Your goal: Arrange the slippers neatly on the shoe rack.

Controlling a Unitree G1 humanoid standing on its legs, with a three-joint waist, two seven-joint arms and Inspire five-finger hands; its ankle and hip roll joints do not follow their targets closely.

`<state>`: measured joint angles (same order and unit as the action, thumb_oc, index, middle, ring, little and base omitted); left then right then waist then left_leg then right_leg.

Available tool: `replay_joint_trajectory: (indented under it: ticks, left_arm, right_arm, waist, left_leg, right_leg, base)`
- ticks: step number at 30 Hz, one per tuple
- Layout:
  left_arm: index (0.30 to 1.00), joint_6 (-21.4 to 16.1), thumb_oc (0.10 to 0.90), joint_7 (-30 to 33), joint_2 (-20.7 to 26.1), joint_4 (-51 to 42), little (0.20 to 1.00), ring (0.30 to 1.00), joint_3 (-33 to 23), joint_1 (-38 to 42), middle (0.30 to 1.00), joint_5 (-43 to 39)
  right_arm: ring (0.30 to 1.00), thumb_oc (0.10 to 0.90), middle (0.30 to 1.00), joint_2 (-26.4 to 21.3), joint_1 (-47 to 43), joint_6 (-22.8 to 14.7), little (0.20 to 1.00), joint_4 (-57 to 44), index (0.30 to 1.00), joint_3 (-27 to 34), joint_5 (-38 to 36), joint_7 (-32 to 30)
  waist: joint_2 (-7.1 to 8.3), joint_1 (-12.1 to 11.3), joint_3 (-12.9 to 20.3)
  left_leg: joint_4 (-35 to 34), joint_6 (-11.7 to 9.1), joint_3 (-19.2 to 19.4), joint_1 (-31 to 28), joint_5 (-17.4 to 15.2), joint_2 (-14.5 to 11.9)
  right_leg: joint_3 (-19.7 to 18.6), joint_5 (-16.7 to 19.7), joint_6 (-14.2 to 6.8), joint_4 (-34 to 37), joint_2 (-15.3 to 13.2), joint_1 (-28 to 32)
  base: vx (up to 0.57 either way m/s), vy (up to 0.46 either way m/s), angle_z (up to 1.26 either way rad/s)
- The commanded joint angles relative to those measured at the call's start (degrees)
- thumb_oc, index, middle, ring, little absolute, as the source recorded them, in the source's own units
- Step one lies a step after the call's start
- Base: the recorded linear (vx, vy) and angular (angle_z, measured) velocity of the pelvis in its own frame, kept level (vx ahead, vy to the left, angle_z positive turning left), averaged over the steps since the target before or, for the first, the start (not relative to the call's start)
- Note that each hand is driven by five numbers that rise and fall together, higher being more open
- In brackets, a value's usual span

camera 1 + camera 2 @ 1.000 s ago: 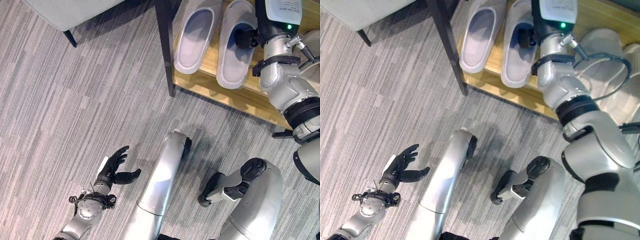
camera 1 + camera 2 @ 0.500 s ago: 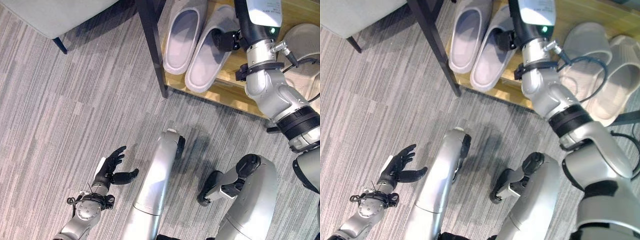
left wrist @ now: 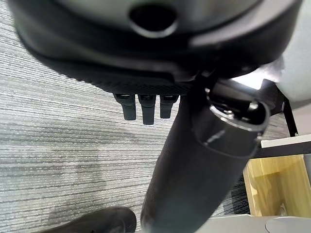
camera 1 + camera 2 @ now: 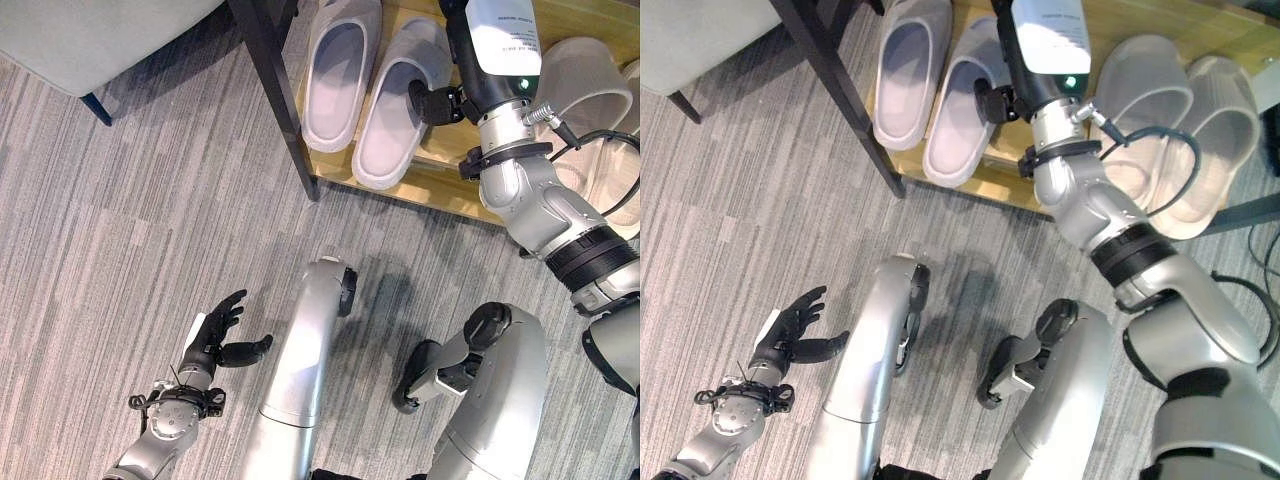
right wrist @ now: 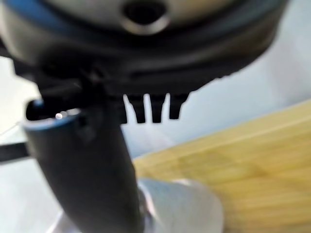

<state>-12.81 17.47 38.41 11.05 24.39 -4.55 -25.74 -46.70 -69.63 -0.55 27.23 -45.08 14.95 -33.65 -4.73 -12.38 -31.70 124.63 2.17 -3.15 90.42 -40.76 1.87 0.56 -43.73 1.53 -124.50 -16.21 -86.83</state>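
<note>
Right hand (image 4: 432,103), open, at a tilted slipper (image 4: 392,120) overhanging the shoe rack (image 4: 440,180); a nudge could tip it off.

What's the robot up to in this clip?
It is tidying slippers on a wooden shoe rack. The right robot hand is at the edge of a lilac slipper, which lies angled beside its mate. A beige pair sits further right. The left robot hand hangs open above the carpet.
</note>
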Motion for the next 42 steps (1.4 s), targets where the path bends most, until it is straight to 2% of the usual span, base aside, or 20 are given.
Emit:
replay_joint_trajectory:
  ticks: [1, 5, 10, 12, 13, 15, 17, 18, 23, 28, 32, 37, 42]
  left_arm:
    - [0.9, -3.4, 0.8, 2.0, -0.3, -4.1, 0.9, 0.9, -1.4, -4.3, 0.9, 1.3]
    - [0.9, -3.4, 0.8, 2.2, -0.3, -4.0, 0.9, 0.9, -1.5, -4.3, 0.9, 1.8]
    - [0.9, -3.3, 0.8, 2.3, -0.6, -4.5, 0.9, 0.9, -2.1, -4.5, 0.9, 1.9]
    - [0.9, -3.2, 0.8, 2.3, -0.8, -4.5, 0.9, 0.9, -2.4, -4.5, 0.9, 1.8]
    - [0.9, -3.2, 0.8, 2.1, -1.1, -4.5, 0.9, 0.9, -2.8, -4.6, 0.9, 1.7]
    - [0.9, -2.9, 0.8, 1.5, -1.2, -4.8, 0.9, 0.9, -3.1, -4.9, 0.9, 1.7]
    - [0.9, -2.9, 0.8, 1.4, -1.0, -4.9, 0.9, 0.9, -3.2, -5.0, 0.9, 1.7]
    - [0.9, -2.7, 0.8, 1.0, -1.2, -5.0, 0.9, 0.9, -3.6, -5.5, 0.9, 2.1]
    - [0.9, -2.5, 0.8, 1.7, -2.3, -4.3, 0.9, 0.9, -3.6, -5.3, 0.9, 2.9]
    - [0.9, -2.3, 0.8, 3.0, -3.3, -4.1, 0.9, 0.9, -3.3, -4.8, 0.9, 3.5]
    - [0.9, -2.1, 0.8, 3.8, -3.3, -4.6, 0.9, 0.9, -2.9, -4.7, 0.9, 3.9]
    - [0.9, -2.0, 0.8, 4.2, -3.1, -5.0, 0.9, 0.9, -1.8, -4.4, 0.9, 4.6]
    - [0.9, -1.8, 0.8, 5.2, -3.1, -4.1, 0.9, 0.9, -0.8, -3.0, 0.9, 4.5]
  right_arm:
    - [0.9, 0.8, 0.9, -2.3, -3.5, -4.3, 0.9, -9.9, 0.9, 4.6, 1.0, -3.7]
    - [0.9, 0.8, 0.9, -2.8, -1.2, -4.8, 0.9, -15.1, 0.9, 6.5, 1.6, -3.5]
    - [0.9, 0.8, 0.9, -2.5, 1.8, -6.5, 0.9, -20.5, 0.9, 9.3, 0.0, -3.2]
    - [0.9, 0.8, 0.9, -2.1, 3.7, -8.1, 0.9, -23.3, 0.9, 10.6, -2.6, -2.4]
    - [0.9, 0.8, 0.9, -1.8, 6.5, -11.0, 0.9, -27.0, 0.9, 12.2, -7.3, -0.5]
    - [0.9, 0.8, 0.9, -2.5, 9.3, -13.9, 0.9, -31.3, 0.9, 13.7, -12.4, 2.2]
    - [0.9, 0.8, 0.9, -2.7, 9.9, -13.8, 0.9, -31.9, 0.9, 14.3, -12.8, 2.7]
    - [0.9, 0.8, 0.9, -3.7, 13.1, -15.0, 0.9, -35.0, 0.9, 15.7, -14.4, 3.6]
    - [0.9, 0.8, 0.9, -3.3, 19.4, -14.6, 0.9, -37.4, 0.9, 20.8, -12.7, 2.0]
    - [0.9, 0.8, 0.9, 4.1, 28.4, -14.1, 0.9, -38.7, 0.9, 26.3, -11.9, -0.3]
    - [0.9, 0.8, 0.9, 7.8, 32.2, -13.6, 0.9, -38.5, 0.9, 27.0, -12.4, -0.3]
    - [0.9, 0.8, 0.9, 12.1, 32.8, -12.0, 0.9, -34.0, 0.9, 23.7, -13.6, 1.0]
    - [0.9, 0.8, 0.9, 16.7, 30.5, -11.4, 0.9, -28.1, 0.9, 20.9, -18.9, 1.1]
  waist:
    - [1.49, -2.0, 1.9]
    - [1.99, -1.6, 1.9]
    - [1.88, -1.0, 1.9]
    - [1.84, -0.7, 1.9]
    - [2.06, -0.3, 1.9]
    - [2.41, 0.1, 1.9]
    - [2.51, 0.1, 1.9]
    - [2.97, 0.7, 1.9]
    - [3.5, 1.7, 1.9]
    - [3.51, 2.9, 1.9]
    - [3.48, 3.5, 1.9]
    - [2.64, 3.3, 1.9]
    - [1.94, 2.6, 1.9]
  left_leg:
    - [-5.7, -3.5, -2.2, -0.5, -4.4, 1.1]
    - [-5.6, -3.5, -1.8, -0.5, -4.5, 0.9]
    - [-5.6, -3.4, -1.7, -0.5, -4.4, 0.7]
    - [-5.7, -3.3, -1.7, -0.5, -4.4, 0.7]
    - [-5.8, -3.3, -1.5, -0.5, -4.5, 0.7]
    - [-5.9, -3.3, -1.3, -0.5, -4.5, 0.7]
    - [-5.8, -3.3, -1.3, -0.5, -4.4, 0.7]
    - [-5.9, -3.4, -0.9, -0.5, -4.5, 0.6]
    - [-5.8, -3.3, -0.8, -0.5, -4.7, 0.4]
    - [-5.6, -2.9, -0.3, -0.5, -4.9, 0.2]
    - [-5.7, -2.6, 0.0, -0.5, -4.8, 0.2]
    - [-5.6, -2.2, 0.1, -0.5, -4.7, 0.2]
    - [-5.7, -2.1, 0.1, -0.5, -4.4, 0.3]
  right_leg:
    - [-1.4, 1.8, 3.5, -1.6, -2.5, -2.8]
    - [-1.8, 1.9, 3.4, -1.7, -2.3, -3.1]
    - [-1.9, 1.9, 3.3, -1.6, -1.9, -3.1]
    - [-1.8, 1.9, 3.1, -1.4, -1.8, -3.1]
    - [-1.8, 2.0, 3.0, -1.3, -1.8, -3.1]
    - [-1.9, 1.9, 2.9, -1.3, -1.7, -3.1]
    - [-1.9, 1.9, 2.9, -1.4, -1.8, -3.1]
    - [-2.1, 1.9, 2.9, -1.2, -1.7, -3.1]
    - [-2.2, 1.9, 2.7, -0.9, -1.5, -3.1]
    - [-2.3, 1.9, 2.6, -0.5, -0.8, -3.1]
    - [-2.7, 1.9, 2.6, -0.4, -0.3, -3.1]
    - [-2.9, 2.0, 2.7, -0.1, 0.2, -3.1]
    - [-2.9, 2.2, 2.8, -0.2, 0.2, -3.1]
  base:
    - [0.0, 0.0, 0.0]
    - [0.0, 0.002, -0.01]
    - [0.0, 0.007, 0.0]
    - [0.01, 0.027, -0.03]
    - [0.01, 0.012, -0.03]
    - [0.01, 0.001, -0.04]
    - [0.01, -0.002, -0.05]
    - [0.01, 0.009, -0.05]
    - [0.01, 0.018, -0.03]
    - [0.0, 0.027, -0.06]
    - [0.0, 0.003, -0.02]
    - [0.0, 0.0, 0.0]
    - [0.0, 0.0, -0.01]
